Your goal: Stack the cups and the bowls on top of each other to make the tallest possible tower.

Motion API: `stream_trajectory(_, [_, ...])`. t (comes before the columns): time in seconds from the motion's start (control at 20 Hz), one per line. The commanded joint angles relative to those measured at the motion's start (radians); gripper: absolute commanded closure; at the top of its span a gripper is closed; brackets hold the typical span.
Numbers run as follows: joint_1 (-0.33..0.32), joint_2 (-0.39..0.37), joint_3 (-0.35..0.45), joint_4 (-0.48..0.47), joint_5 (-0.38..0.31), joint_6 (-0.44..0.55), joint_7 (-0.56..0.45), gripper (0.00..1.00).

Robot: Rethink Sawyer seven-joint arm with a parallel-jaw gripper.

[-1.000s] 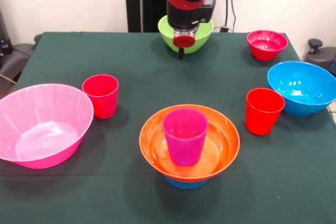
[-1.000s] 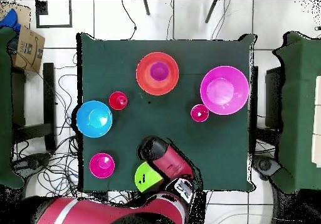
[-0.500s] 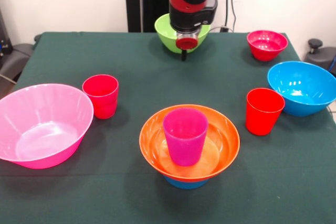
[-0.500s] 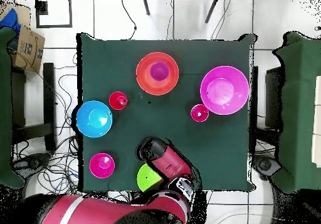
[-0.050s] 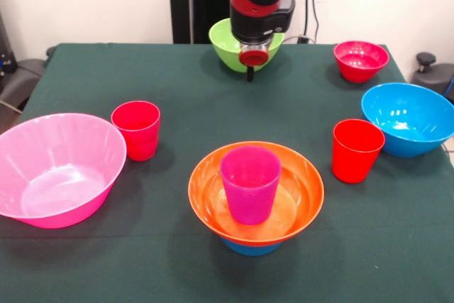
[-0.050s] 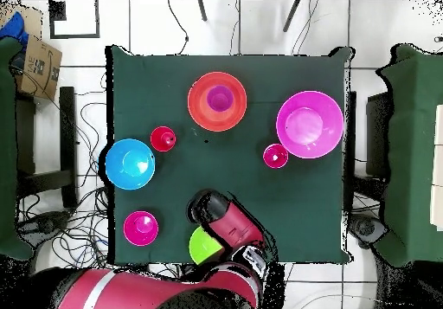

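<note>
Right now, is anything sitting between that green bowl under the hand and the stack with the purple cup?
Nothing visible does. Between the green bowl and the stack lies bare green cloth; both red cups stand off to either side.

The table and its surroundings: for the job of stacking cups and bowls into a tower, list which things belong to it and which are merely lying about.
Belong to the job:
tower
two red cups
pink bowl
large blue bowl
lime green bowl
small red-magenta bowl
gripper

Lying about:
cardboard box
floor cables
</note>
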Motion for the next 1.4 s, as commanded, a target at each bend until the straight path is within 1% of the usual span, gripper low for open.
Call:
stream_trajectory(0.05, [0.033, 0.036, 0.069, -0.008, -0.036, -0.053, 0.115, 0.00])
stream_trajectory(0.1, [0.044, 0.039, 0.060, -0.011, -0.037, -0.062, 0.121, 1.00])
stream_trajectory(0.2, [0.044, 0.032, 0.053, -0.015, -0.038, -0.040, 0.119, 1.00])
stream_trajectory(0.65, [0.026, 0.031, 0.079, -0.015, -0.043, -0.058, 0.095, 1.00])
stream_trajectory(0.75, [0.019, 0.030, 0.091, -0.016, -0.044, -0.070, 0.088, 1.00])
stream_trajectory(0.9, [0.015, 0.046, 0.090, -0.048, -0.057, -0.109, 0.070, 1.00])
stream_trajectory(1.05, [-0.019, 0.077, 0.109, -0.101, -0.091, -0.155, 0.020, 1.00])
stream_trajectory(1.25, [-0.035, 0.088, 0.107, -0.151, -0.144, -0.148, -0.020, 1.00])
stream_trajectory(1.4, [-0.025, 0.092, 0.089, -0.182, -0.175, -0.128, -0.019, 1.00])
